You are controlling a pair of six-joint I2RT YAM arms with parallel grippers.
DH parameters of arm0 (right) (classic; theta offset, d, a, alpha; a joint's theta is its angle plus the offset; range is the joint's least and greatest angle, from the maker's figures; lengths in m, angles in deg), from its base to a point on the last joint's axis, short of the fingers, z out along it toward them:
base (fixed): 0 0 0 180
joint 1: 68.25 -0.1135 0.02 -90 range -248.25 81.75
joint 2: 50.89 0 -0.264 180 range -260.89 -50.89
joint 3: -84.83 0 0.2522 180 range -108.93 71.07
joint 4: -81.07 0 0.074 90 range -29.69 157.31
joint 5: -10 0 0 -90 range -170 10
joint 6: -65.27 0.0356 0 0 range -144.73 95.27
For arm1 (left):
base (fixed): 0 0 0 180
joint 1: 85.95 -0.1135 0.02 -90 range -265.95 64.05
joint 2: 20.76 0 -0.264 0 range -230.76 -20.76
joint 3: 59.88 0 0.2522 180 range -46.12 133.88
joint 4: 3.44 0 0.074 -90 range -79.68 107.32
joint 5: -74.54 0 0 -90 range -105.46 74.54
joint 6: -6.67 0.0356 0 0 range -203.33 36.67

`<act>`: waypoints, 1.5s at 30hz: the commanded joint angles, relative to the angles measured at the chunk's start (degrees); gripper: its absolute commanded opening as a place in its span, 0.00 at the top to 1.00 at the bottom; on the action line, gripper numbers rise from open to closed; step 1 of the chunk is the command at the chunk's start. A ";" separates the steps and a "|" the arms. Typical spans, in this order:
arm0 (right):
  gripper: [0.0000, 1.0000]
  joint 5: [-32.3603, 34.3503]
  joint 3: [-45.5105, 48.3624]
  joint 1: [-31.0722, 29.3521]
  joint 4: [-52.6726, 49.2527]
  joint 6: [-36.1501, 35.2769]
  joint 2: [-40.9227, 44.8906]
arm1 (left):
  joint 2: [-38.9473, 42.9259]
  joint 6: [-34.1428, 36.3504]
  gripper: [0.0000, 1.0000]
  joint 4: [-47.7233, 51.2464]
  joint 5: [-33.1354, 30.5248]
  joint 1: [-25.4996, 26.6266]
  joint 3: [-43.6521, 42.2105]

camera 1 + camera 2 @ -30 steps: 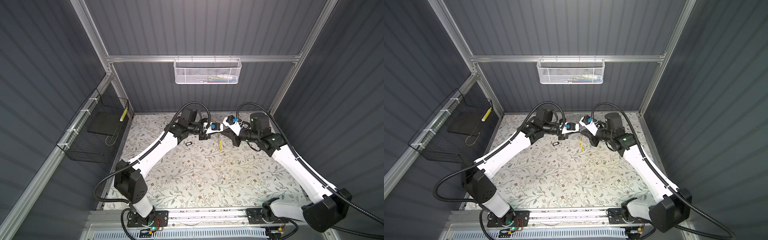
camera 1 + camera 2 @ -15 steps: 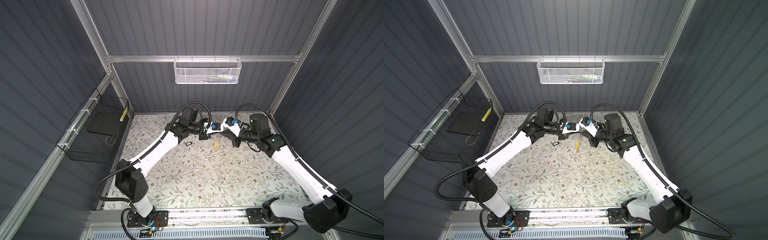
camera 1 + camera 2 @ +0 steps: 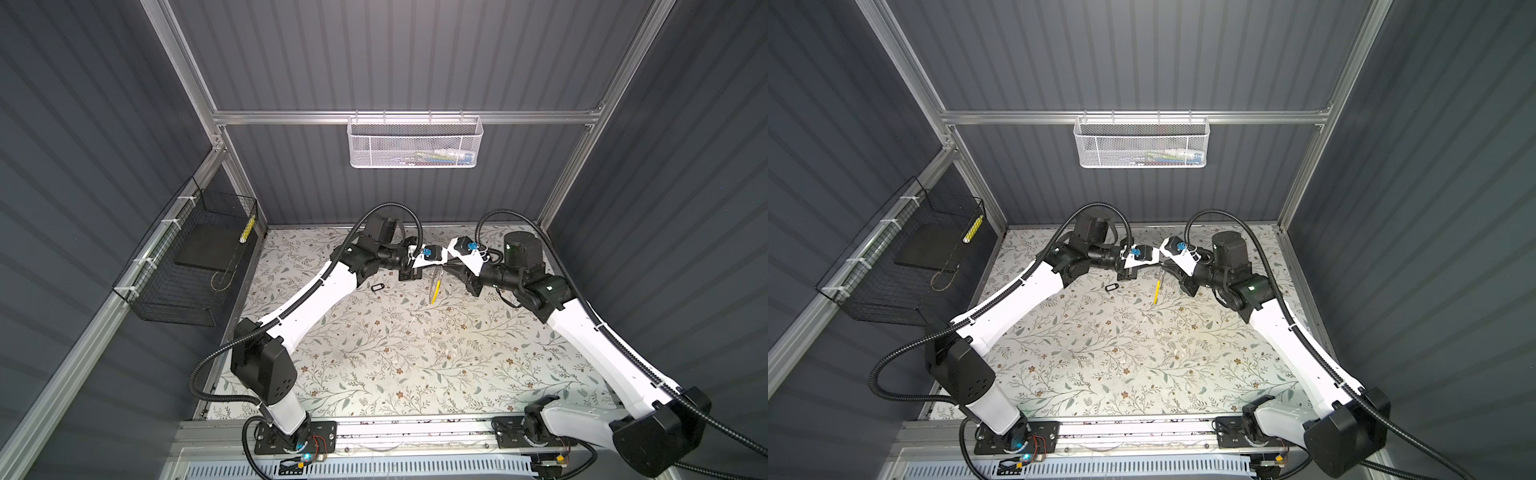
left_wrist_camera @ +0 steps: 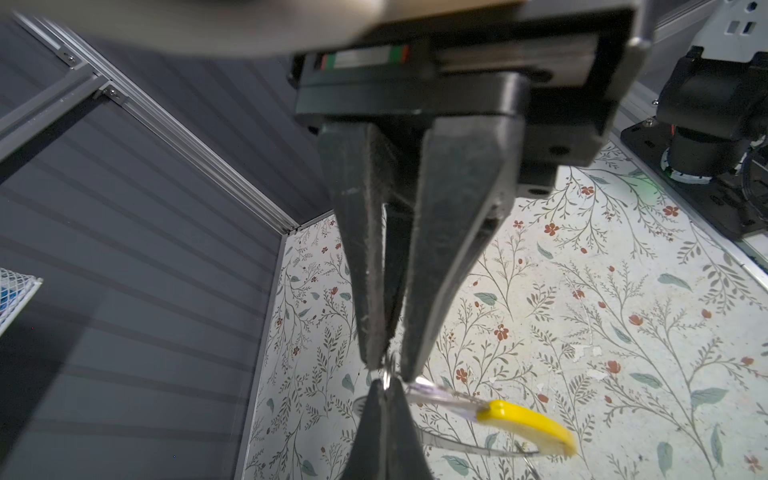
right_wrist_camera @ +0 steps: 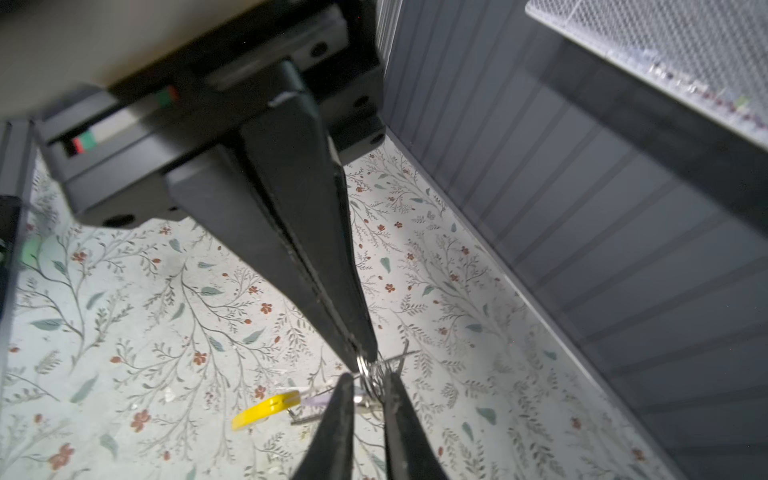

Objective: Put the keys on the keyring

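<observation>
left gripper was pinched shut on the key, its lilac tag sticking out sideways. right gripper faced it tip to tip, jaws almost together on the keyring wire. yellow tag hung above the table. black-rimmed tag lay on the table near the left arm.

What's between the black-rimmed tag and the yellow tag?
Nothing: only bare floral tabletop separates the black-rimmed tag from the yellow tag. Both top views show that stretch.
</observation>
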 commanded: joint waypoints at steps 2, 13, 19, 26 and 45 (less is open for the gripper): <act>0.76 -1.85 3.32 1.53 6.12 1.65 3.19 | 0.37 -7.71 1.00 -7.40 7.87 -1.46 -2.82; 0.73 -4.22 9.95 4.65 15.81 5.73 9.23 | 1.01 -31.54 1.00 -37.22 19.18 -5.47 -13.33; 0.73 -5.25 9.72 4.74 17.27 7.30 9.10 | -0.71 -44.10 1.00 -53.36 21.64 -5.85 -16.41; 0.73 -6.87 8.75 4.75 17.68 8.23 7.82 | -3.48 -56.69 1.00 -69.74 22.65 -5.94 -18.35; 0.75 -7.28 6.84 4.75 22.68 12.30 4.27 | -4.69 -58.24 1.00 -70.83 23.86 -5.50 -17.74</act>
